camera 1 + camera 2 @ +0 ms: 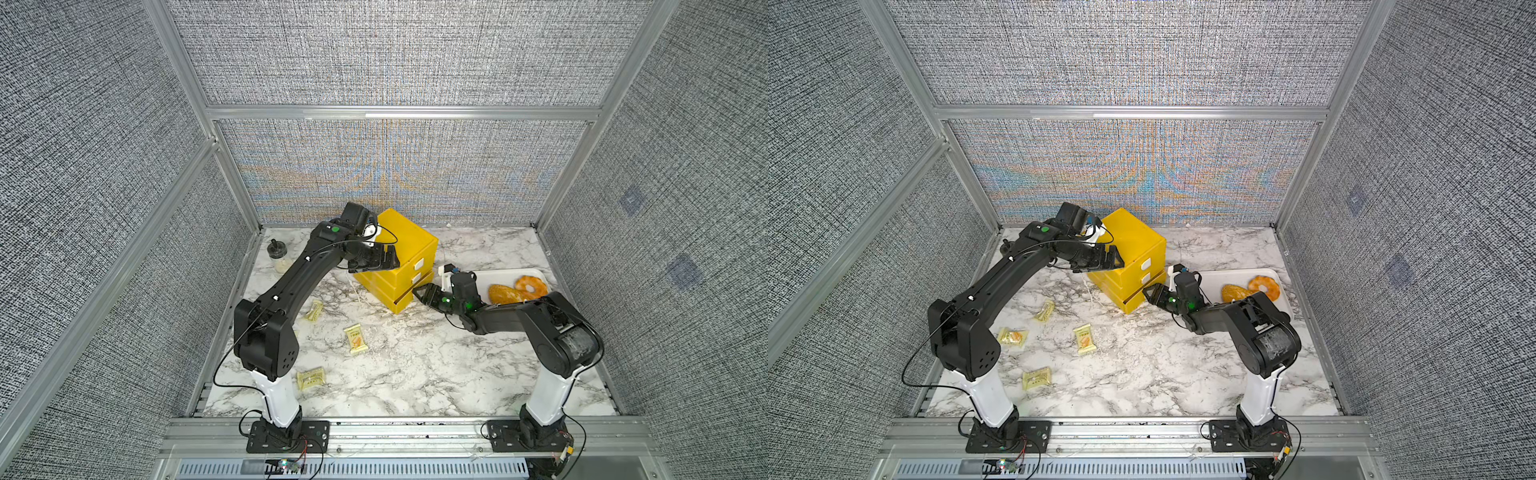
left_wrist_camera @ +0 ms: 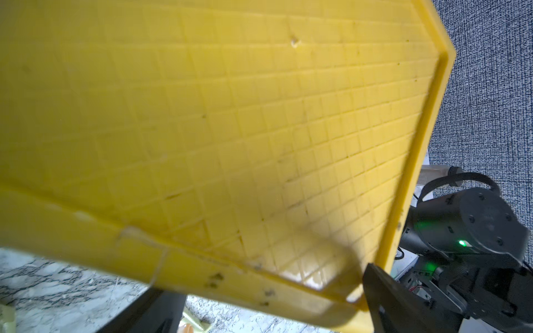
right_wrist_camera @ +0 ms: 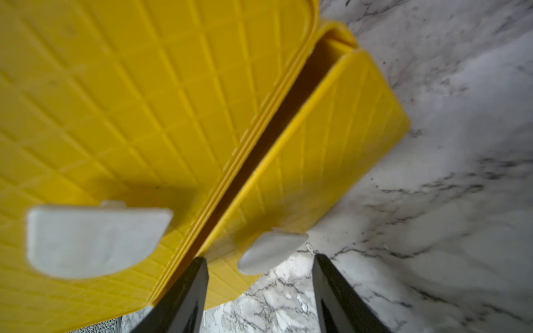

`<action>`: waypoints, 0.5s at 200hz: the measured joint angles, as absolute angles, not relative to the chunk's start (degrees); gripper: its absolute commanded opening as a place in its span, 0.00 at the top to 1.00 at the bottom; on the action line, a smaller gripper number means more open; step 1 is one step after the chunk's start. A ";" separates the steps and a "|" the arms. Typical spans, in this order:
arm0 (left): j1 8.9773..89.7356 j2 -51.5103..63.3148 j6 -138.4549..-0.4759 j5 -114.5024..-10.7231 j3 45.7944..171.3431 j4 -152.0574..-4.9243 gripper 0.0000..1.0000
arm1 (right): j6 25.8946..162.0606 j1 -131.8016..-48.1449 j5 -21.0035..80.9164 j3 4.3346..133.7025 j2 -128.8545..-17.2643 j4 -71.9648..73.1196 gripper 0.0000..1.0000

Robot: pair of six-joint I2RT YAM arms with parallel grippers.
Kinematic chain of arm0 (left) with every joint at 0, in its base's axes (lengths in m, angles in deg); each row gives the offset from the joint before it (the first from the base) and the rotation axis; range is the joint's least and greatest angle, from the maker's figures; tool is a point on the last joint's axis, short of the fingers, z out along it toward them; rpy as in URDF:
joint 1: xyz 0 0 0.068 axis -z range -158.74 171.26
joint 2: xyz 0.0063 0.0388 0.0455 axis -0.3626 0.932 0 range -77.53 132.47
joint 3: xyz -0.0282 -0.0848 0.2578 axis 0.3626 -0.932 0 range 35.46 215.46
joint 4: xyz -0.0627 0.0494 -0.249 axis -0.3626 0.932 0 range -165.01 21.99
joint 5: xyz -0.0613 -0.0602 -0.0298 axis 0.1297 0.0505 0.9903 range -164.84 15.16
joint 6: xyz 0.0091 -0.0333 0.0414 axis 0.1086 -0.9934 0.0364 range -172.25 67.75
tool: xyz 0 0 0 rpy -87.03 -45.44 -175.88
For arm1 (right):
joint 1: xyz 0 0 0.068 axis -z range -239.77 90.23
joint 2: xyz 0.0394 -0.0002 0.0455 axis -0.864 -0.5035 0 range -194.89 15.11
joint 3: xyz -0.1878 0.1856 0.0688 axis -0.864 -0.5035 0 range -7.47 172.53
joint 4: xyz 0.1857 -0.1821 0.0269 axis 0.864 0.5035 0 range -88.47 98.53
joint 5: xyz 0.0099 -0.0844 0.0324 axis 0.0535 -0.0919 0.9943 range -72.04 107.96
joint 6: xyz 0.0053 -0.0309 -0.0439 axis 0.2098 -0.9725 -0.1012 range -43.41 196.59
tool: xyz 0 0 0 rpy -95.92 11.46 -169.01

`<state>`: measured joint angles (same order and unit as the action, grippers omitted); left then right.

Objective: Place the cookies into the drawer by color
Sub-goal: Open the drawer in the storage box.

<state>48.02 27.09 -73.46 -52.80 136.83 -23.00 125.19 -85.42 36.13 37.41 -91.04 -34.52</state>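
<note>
The yellow drawer (image 1: pixel 409 245) (image 1: pixel 1136 243) stands at the back middle of the marble table. Its bottom drawer (image 3: pixel 331 138) is slid out a little, leaving a dark gap. My right gripper (image 3: pixel 259 268) (image 1: pixel 419 293) is open, and the bottom drawer's white tab handle (image 3: pixel 271 250) lies just ahead of its fingertips, untouched. My left gripper (image 1: pixel 388 259) (image 2: pixel 266 288) is open wide against the box's upper left edge, whose yellow top (image 2: pixel 230 115) fills the left wrist view. Pale yellow cookies (image 1: pixel 356 338) (image 1: pixel 313 310) (image 1: pixel 311 379) lie on the table to the left; a top view shows one more cookie (image 1: pixel 1013 336).
A white tray (image 1: pixel 494 276) at the right holds a bread loaf (image 1: pixel 505 294) and a ring doughnut (image 1: pixel 532 286), right behind my right wrist. A small bottle (image 1: pixel 277 255) stands at the far left. Fabric walls enclose the table on three sides.
</note>
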 measured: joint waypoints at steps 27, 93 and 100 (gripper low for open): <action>48.00 27.09 -73.46 -52.76 136.83 -23.00 0.01 | 126.44 -85.66 34.38 37.70 -91.98 -33.19 0.42; 47.85 27.09 -73.46 -52.41 136.83 -23.00 0.01 | 127.18 -87.17 26.58 41.41 -90.04 -22.83 0.48; 47.82 27.09 -73.46 -52.41 136.83 -23.00 0.01 | 127.27 -87.50 25.07 41.37 -89.19 -21.15 0.48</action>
